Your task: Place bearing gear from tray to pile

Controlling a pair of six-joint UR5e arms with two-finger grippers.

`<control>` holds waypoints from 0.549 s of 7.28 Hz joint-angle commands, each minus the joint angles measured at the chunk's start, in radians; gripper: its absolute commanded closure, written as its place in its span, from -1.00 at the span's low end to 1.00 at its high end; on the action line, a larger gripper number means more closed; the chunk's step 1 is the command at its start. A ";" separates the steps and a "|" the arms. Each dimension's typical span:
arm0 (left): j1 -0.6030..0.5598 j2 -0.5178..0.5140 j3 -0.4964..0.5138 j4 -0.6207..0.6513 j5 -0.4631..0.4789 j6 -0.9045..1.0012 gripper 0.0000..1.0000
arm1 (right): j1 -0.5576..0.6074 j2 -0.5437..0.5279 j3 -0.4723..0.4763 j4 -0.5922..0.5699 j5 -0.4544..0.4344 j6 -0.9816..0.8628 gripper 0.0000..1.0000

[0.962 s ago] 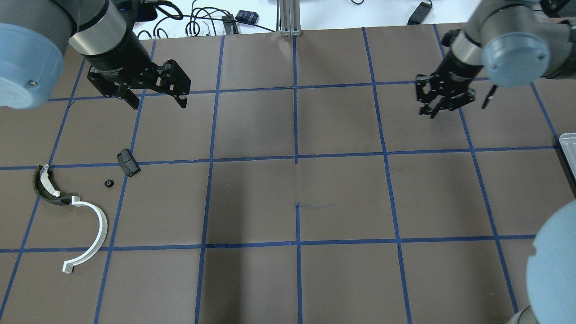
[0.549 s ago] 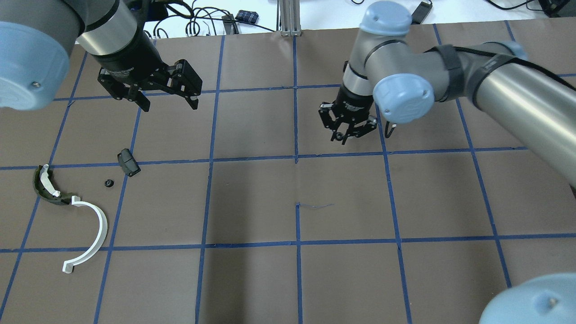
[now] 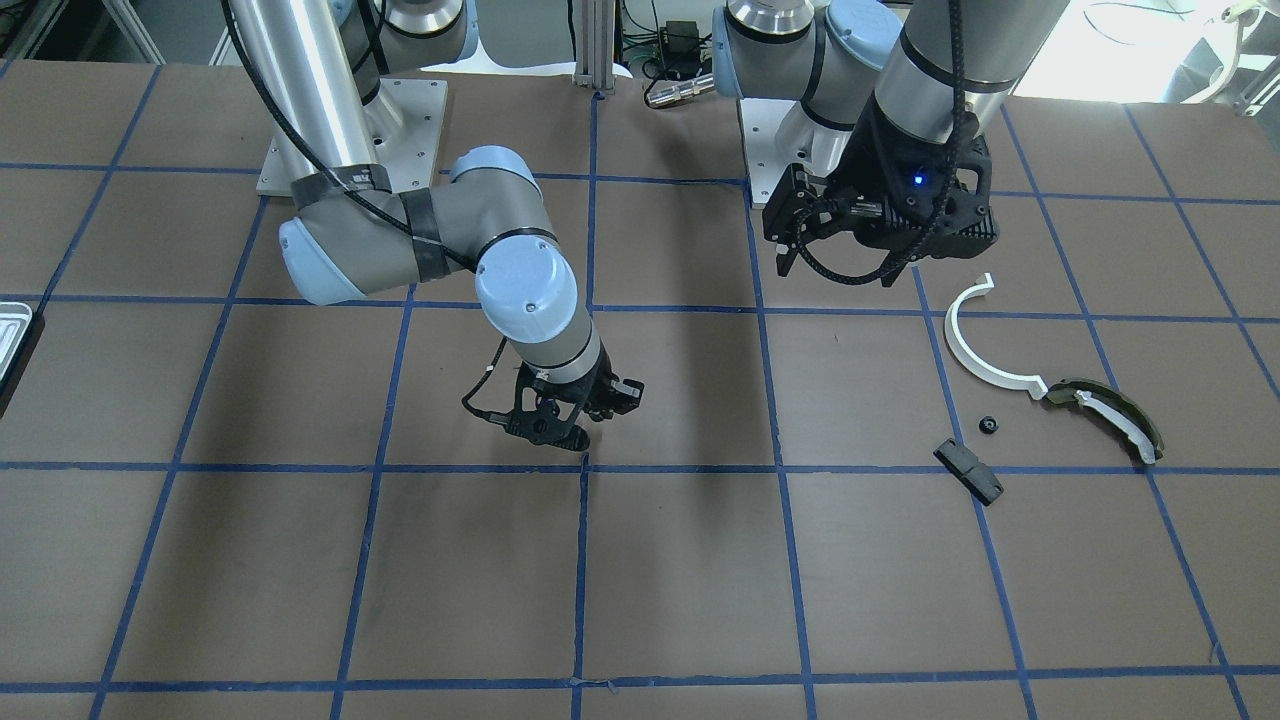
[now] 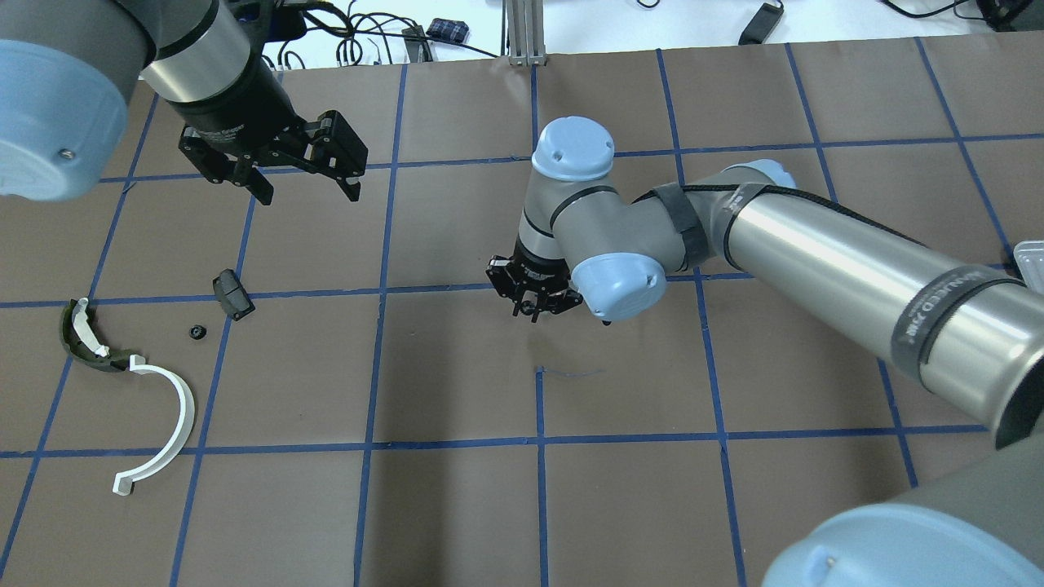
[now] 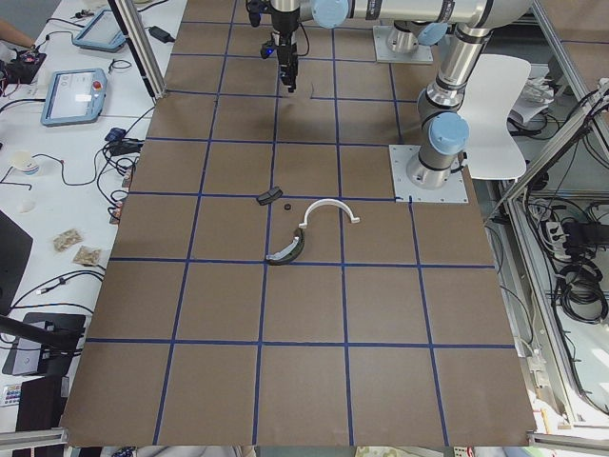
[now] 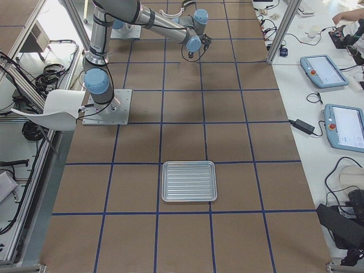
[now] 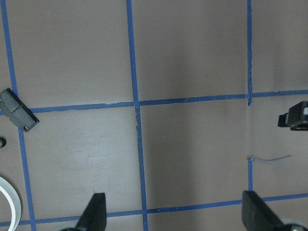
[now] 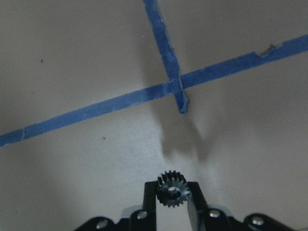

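A small dark toothed bearing gear [image 8: 172,190] sits pinched between the fingers of my right gripper [image 8: 172,195], which is shut on it. That right gripper [image 4: 534,308] hangs just above the table's middle, near a tape crossing. The ribbed grey-white tray [image 6: 189,181] lies far off at the table's right end. The pile is at the left: a white half-ring [image 4: 167,420], an olive curved piece [image 4: 81,336], a black block [image 4: 232,295] and a tiny black gear [image 4: 196,332]. My left gripper [image 4: 306,181] hovers open beyond the pile with nothing in it.
Blue tape lines grid the brown table cover. Cables and a metal post [image 4: 522,33] lie past the far edge. Tablets and cords [image 6: 327,71] rest on a side bench. The left arm's base plate [image 5: 428,176] stands near the pile.
My right arm has swept from the table's right side leftward to the centre, its gripper staying shut. The left gripper shifted slightly right and stays open.
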 commanded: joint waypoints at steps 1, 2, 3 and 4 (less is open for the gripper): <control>0.000 -0.001 0.000 -0.007 0.002 0.000 -1.00 | 0.039 0.015 0.005 -0.030 -0.001 0.044 0.85; 0.000 -0.004 0.000 -0.005 0.002 0.000 -1.00 | 0.039 0.017 0.006 -0.029 -0.015 0.046 -0.25; 0.002 -0.007 0.000 -0.005 0.001 0.000 -1.00 | 0.037 0.012 0.002 -0.029 -0.024 0.044 -0.99; 0.002 -0.007 -0.002 -0.005 0.002 0.000 -1.00 | 0.010 -0.023 -0.009 -0.015 -0.095 0.018 -1.00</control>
